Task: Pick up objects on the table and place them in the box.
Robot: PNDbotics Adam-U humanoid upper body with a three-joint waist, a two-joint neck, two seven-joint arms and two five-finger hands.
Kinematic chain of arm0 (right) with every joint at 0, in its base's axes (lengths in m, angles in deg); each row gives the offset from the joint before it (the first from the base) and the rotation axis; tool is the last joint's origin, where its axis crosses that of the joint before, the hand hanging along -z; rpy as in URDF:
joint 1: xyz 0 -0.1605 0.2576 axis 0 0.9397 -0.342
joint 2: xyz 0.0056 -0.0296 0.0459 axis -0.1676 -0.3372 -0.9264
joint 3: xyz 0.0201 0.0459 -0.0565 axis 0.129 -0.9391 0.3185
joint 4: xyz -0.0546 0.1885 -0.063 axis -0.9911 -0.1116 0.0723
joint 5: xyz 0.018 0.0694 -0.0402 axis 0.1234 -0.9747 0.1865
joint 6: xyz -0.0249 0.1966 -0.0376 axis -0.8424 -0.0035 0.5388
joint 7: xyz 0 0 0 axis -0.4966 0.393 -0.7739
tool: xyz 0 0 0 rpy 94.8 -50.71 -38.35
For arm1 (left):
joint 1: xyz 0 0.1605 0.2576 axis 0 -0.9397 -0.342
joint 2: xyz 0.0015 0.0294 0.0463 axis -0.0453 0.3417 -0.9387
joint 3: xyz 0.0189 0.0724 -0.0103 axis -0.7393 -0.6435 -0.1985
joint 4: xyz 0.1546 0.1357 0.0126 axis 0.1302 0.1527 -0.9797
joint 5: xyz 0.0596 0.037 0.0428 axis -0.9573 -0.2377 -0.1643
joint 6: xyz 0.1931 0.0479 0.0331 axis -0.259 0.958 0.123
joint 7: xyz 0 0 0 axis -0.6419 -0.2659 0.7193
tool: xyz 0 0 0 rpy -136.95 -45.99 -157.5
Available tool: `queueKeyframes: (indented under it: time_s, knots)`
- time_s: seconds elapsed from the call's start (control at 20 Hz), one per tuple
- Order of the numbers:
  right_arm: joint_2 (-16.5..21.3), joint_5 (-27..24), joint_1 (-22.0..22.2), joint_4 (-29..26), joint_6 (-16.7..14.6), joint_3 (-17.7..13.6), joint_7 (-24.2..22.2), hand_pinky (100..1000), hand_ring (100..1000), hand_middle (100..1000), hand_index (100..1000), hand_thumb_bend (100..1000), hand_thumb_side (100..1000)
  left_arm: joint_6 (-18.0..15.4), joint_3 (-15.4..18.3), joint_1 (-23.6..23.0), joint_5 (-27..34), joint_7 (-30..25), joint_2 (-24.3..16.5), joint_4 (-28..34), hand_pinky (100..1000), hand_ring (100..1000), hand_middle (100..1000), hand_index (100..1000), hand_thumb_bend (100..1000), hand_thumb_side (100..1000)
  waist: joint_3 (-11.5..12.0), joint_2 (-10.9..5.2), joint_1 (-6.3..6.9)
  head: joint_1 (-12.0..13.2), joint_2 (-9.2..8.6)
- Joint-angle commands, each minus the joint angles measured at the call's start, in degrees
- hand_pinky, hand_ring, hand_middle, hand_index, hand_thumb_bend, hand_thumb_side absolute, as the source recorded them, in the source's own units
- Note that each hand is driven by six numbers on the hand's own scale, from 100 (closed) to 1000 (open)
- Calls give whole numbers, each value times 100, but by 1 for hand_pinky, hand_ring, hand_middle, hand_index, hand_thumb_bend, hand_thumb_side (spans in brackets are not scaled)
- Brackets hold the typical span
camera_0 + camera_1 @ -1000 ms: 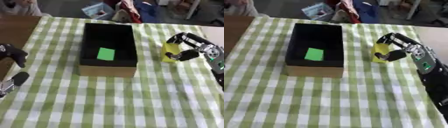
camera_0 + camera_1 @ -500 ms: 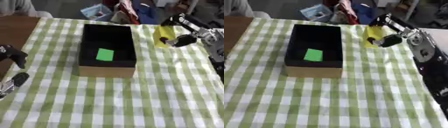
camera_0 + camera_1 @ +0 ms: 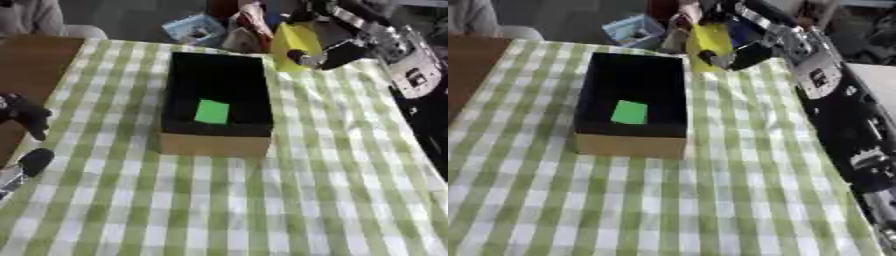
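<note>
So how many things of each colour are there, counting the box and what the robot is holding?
Yellow: 1, the yellow object held up in the right hand beside the box's far corner.
Green: 1, the green piece inside the box.
Black: 1, the box, tan outside.
Total: 3.

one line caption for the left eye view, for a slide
Right robot hand carries a yellow object near the far end of the black box, which already holds a green square.
</note>
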Motion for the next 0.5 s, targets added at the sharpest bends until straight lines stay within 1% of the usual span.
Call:
queueKeyframes:
  time_s: [0.05, 0.2, 0.4, 0.45, 0.5]
  knots:
    - [-182, 175, -178, 89, -34, 19, -91, 730, 579, 417, 678, 208, 201, -12, 0, 91, 76, -31, -69, 74, 725, 501, 510, 700, 446, 447, 42, -116, 40, -66, -35]
    - [-445, 397, -171, 266, -66, 60, -157, 730, 583, 434, 690, 205, 221, -14, -16, 118, 106, -50, -50, 74, 725, 500, 510, 699, 445, 448, 119, -114, 51, -108, -58]
    - [-692, 682, -117, 483, -129, 84, -174, 732, 598, 499, 735, 224, 277, -18, -15, 135, 120, -57, -30, 70, 726, 500, 510, 699, 438, 448, 168, -102, 62, -126, -83]
    - [-729, 743, -104, 520, -151, 91, -172, 733, 600, 503, 738, 225, 280, -19, -14, 138, 123, -58, -29, 71, 726, 500, 510, 700, 437, 448, 171, -99, 63, -125, -86]
    - [-755, 802, -91, 551, -173, 108, -182, 740, 622, 557, 774, 254, 327, -19, -13, 140, 125, -59, -26, 71, 727, 501, 510, 700, 435, 449, 171, -94, 62, -126, -92]
